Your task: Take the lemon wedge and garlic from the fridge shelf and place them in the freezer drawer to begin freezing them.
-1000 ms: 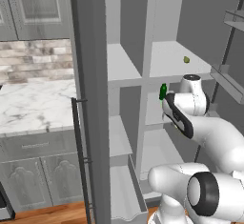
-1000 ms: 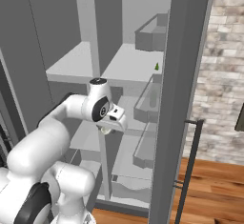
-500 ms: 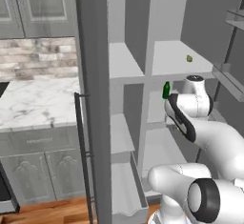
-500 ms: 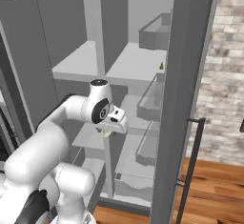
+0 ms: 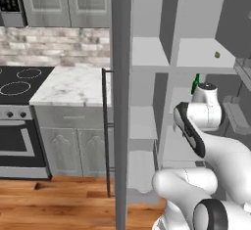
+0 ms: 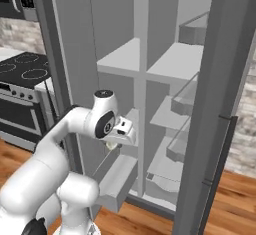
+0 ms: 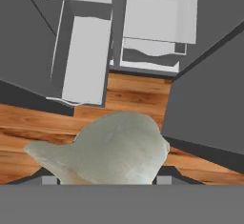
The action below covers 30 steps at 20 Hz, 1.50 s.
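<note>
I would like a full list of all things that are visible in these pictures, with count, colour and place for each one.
garlic: one, off-white, held between the jaws, above the wooden floor and short of the drawer
lemon wedge: one, yellow-green, on the upper fridge shelf
freezer drawer: one, light grey, pulled out at the bottom of the fridge
bottle: one, dark green, on the shelf under the lemon wedge, partly behind the arm
stove: one, black top, left of the marble counter
counter: one, white marble, beside the fridge
floor: wood, brown
gripper: one, white, shut on the garlic, in front of the open fridge
</note>
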{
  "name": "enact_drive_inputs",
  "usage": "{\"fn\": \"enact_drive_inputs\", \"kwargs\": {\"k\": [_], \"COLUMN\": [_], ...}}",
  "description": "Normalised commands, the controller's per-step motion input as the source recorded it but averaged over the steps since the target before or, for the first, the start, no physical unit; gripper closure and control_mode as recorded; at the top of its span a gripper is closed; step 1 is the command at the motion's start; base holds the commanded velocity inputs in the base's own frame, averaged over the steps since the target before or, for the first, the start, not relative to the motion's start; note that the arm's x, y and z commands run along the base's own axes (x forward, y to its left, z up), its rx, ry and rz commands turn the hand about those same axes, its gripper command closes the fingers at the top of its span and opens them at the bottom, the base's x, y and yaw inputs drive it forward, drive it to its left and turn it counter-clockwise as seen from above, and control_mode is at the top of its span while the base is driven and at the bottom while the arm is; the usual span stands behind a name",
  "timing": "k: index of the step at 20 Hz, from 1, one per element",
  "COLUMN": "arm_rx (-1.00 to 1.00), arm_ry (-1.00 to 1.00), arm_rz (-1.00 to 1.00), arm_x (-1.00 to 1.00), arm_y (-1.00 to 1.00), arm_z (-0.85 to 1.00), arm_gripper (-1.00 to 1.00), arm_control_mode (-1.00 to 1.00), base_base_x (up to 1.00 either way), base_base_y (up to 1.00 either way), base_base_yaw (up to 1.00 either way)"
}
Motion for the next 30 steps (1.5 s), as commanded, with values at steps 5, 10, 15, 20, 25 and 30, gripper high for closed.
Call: {"fn": "enact_drive_inputs", "kwargs": {"k": [5,10,15,20,25,30], "arm_rx": [0.0,-0.01,0.0,0.14,0.07,0.0], "arm_ry": [0.0,0.07,0.18,0.12,0.01,0.0], "arm_rz": [0.0,0.04,0.04,0.05,0.07,0.02], "arm_x": [0.0,0.34,0.54,0.27,0.07,0.28], "arm_y": [0.0,0.15,0.14,0.02,0.0,0.11], "arm_z": [0.0,-0.41,-0.7,-0.77,-0.58,-0.34], "arm_gripper": [1.0,1.0,1.0,1.0,1.0,1.0], "arm_control_mode": [1.0,-1.0,-1.0,-1.0,-1.0,-1.0], "base_base_x": [-0.02,0.0,0.0,0.0,0.0,0.0], "base_base_y": [0.0,0.0,0.0,0.0,0.0,0.0], "base_base_yaw": [0.25,0.0,0.0,0.0,0.0,0.0]}}
